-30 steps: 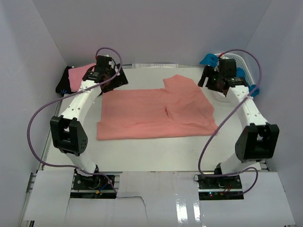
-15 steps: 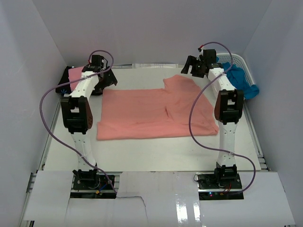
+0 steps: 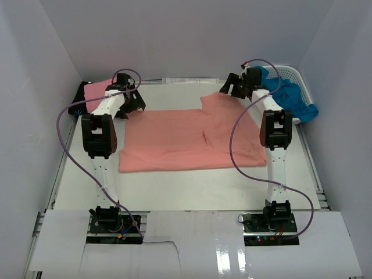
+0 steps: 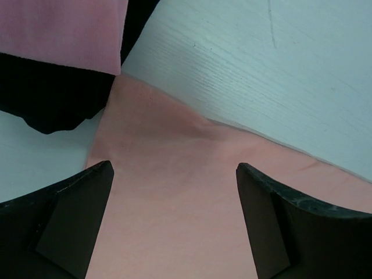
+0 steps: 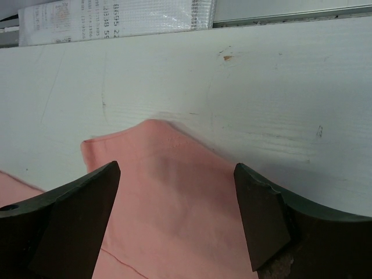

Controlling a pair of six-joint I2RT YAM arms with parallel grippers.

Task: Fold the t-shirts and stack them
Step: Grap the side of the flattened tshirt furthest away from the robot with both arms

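A large salmon t-shirt [image 3: 192,139] lies spread flat mid-table. My left gripper [image 3: 132,102] is open just above its far left corner [image 4: 174,192], one finger [image 4: 58,226] on each side of the cloth. My right gripper [image 3: 233,87] is open over the far right corner [image 5: 168,197], and nothing is pinched between its fingers [image 5: 273,221]. A folded pink t-shirt [image 3: 96,90] rests on a black one [image 3: 77,106] at the far left; both also show in the left wrist view, pink [image 4: 64,29] over black [image 4: 52,99]. Bright blue t-shirts [image 3: 293,97] spill from the basket.
A white lattice basket [image 3: 297,74] stands at the far right corner against the wall. A white printed sheet [image 5: 116,20] lies along the table's far edge. White walls close in the table on three sides. Purple cables loop beside both arms.
Both arms have stretched out toward the far side. The right gripper swung left from the basket to the shirt's far right corner, and the left one settled over the far left corner.
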